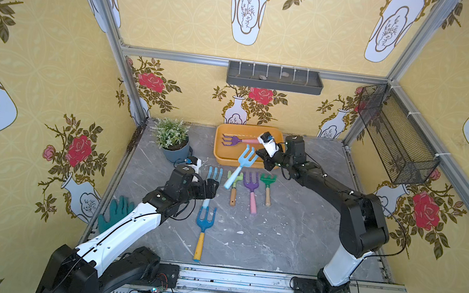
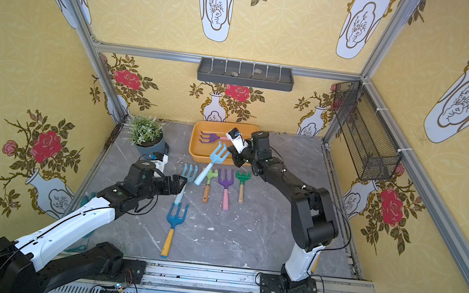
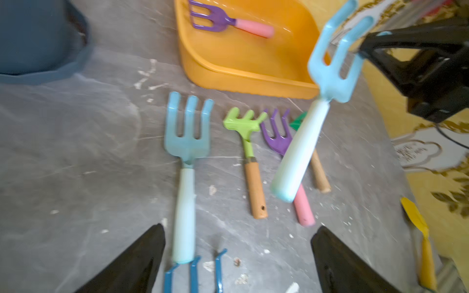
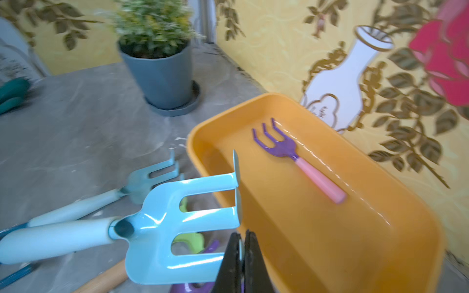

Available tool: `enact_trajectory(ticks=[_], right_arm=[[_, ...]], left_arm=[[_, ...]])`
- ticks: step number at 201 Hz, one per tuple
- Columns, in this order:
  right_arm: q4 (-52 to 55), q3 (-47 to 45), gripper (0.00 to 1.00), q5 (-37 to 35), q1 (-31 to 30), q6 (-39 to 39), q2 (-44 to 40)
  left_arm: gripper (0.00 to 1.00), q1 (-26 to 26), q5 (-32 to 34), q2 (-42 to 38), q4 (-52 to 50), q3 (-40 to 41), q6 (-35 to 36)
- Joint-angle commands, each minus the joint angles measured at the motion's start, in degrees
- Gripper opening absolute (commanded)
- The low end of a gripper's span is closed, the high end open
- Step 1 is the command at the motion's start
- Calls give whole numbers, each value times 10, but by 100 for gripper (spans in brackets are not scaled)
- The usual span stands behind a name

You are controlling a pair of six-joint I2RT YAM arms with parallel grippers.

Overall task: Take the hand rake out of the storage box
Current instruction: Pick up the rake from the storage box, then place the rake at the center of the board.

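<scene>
Grey marbled table in a booth with yellow walls papered with vases and roses. One orange storage box sits at the back. There are seven rakes. One purple rake lies in the box, a row of four rakes and one dark blue rake lie on the table, and one pale blue hand rake is in the air.

It hangs over the box's front rim, its long axis slanted, tines up toward the back and handle down toward the front-left. The right tool is pressed together, pinching one outer tine. The left tool is spread above the table. There is also one potted plant and one teal glove.
</scene>
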State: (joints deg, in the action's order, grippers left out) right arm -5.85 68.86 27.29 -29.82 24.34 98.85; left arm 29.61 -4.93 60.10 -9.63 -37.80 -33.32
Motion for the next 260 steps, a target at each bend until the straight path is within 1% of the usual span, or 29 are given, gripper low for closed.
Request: enact_trajectory(ticks=[1,14,28,42,54,66,75,78,95,106,116,131,141,145,152,162,166,169,176,185,191,194,197,206,211,228,245,260], right_arm=[[57,-46,0,43,-28,37,-50],[62,-69,0,66,-44,18,-73],[85,-77,0,67,-66,1,-88],[106,-75,0,33,-92,-15,-97],[114,-76,0,-2,-113,-36,-101],[123,-79,0,-14,-131,-48,-108],[121,-88,0,-20,-142,-54,-115],[120,-93,0,-21,-148,-54,-118],[107,-116,0,-27,-163,-65,-138],[102,-132,0,-27,-170,-70,-153],[98,-146,0,-29,-173,-74,-166],[91,-164,0,-29,-177,-83,-182],[87,-172,0,-29,-179,-89,-190],[84,-175,0,-31,-180,-92,-192],[77,-183,7,-36,-183,-98,-198],[60,-199,11,-33,-184,-107,-212],[52,-207,14,-34,-185,-111,-220],[45,-213,18,-36,-185,-115,-227],[25,-230,32,-49,-184,-133,-245],[4,-251,42,-72,-183,-152,-271],[-4,-262,56,-91,-183,-165,-287],[-7,-268,69,-103,-182,-171,-298],[-10,-274,78,-116,-181,-181,-308],[-12,-290,100,-151,-179,-203,-334],[-10,-299,98,-169,-177,-213,-352],[1,-333,97,-221,-166,-242,-412],[16,-361,97,-253,-142,-270,-463],[25,-372,98,-253,-109,-301,-488]], left_arm=[[89,43,8,-8,16,3,4],[87,84,27,-16,18,12,-2],[85,137,55,-21,22,25,-12],[82,189,80,-20,26,39,-22],[77,233,105,-18,26,48,-34],[73,271,132,-9,25,52,-47],[67,289,154,3,16,50,-56],[65,293,161,8,10,48,-72],[47,304,176,25,-25,41,-106],[41,313,184,23,-27,48,-120],[33,324,195,18,-27,53,-129],[23,346,214,13,-31,57,-143],[18,363,226,15,-34,55,-153],[14,371,232,17,-37,53,-159],[4,386,245,22,-45,48,-170],[2,411,270,34,-68,34,-194],[2,421,281,40,-81,28,-209],[2,427,287,44,-91,24,-220],[2,440,298,55,-113,15,-250],[2,453,305,68,-134,9,-290],[2,461,306,76,-137,11,-316],[2,465,306,81,-136,12,-326],[2,469,306,86,-134,13,-338],[4,479,306,101,-131,17,-376],[4,484,304,110,-131,19,-399],[4,497,299,152,-126,13,-450],[5,501,284,200,-117,-6,-463],[7,501,273,237,-117,-26,-464]])
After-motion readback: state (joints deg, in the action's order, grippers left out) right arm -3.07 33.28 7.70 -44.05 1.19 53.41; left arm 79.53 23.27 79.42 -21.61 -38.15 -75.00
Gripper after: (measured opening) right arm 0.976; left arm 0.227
